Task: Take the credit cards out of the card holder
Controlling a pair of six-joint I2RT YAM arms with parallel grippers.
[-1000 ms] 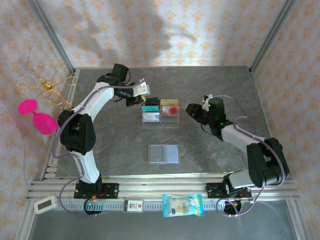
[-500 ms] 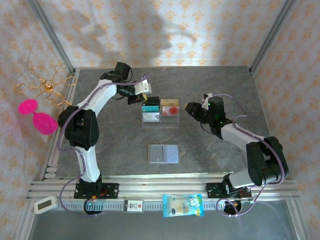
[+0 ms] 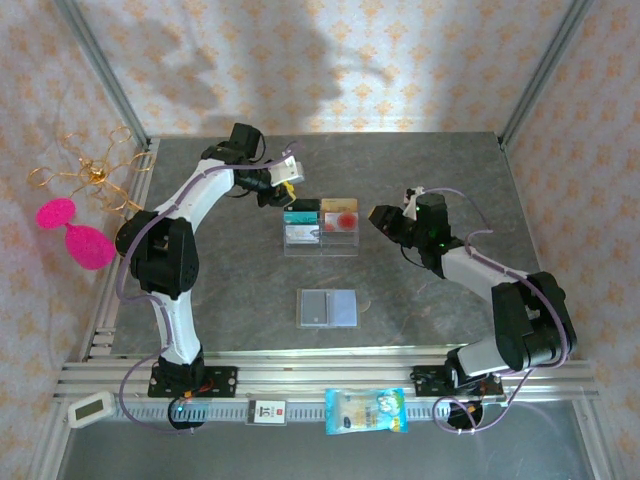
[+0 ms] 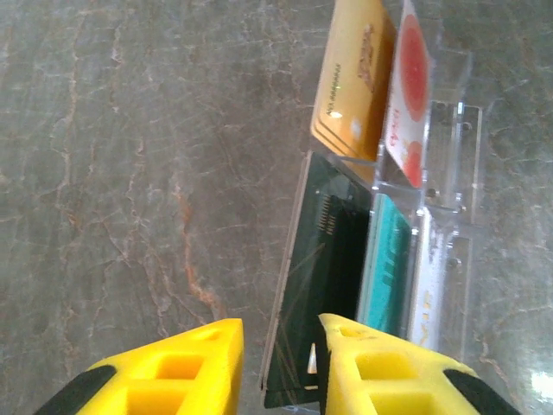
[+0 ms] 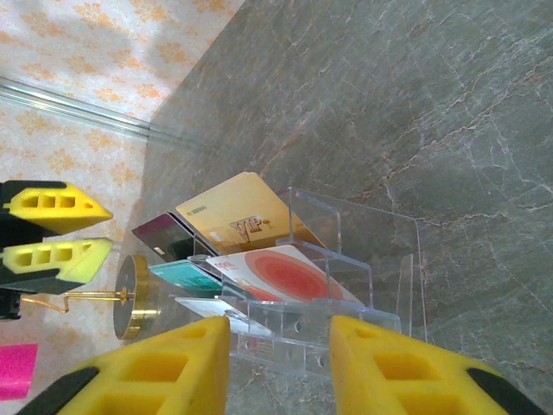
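The card holder (image 3: 328,309) lies open and flat on the table, pale blue-grey side up, apart from both arms. The credit cards stand in a clear acrylic tray (image 3: 320,243): a gold card (image 4: 354,78), a red-and-white card (image 4: 410,95), a dark card (image 4: 320,259), a teal card (image 4: 384,259) and a pale card (image 4: 429,277). My left gripper (image 3: 290,178) hovers over the tray's left end, open, its fingertips either side of the dark card's top edge (image 4: 279,327). My right gripper (image 3: 378,216) is open, pointing at the tray's right end (image 5: 281,333).
A pink goblet-shaped toy (image 3: 75,235) and a gold wire ornament (image 3: 90,175) sit off the table's left edge. On the front rail lie a snack packet (image 3: 366,411), a white timer (image 3: 90,408) and a small label (image 3: 266,411). Metal frame posts stand at the back corners.
The left jaws have opened off the dark card, which now stands in the tray. The left gripper has shifted only slightly. The right arm has hardly moved.
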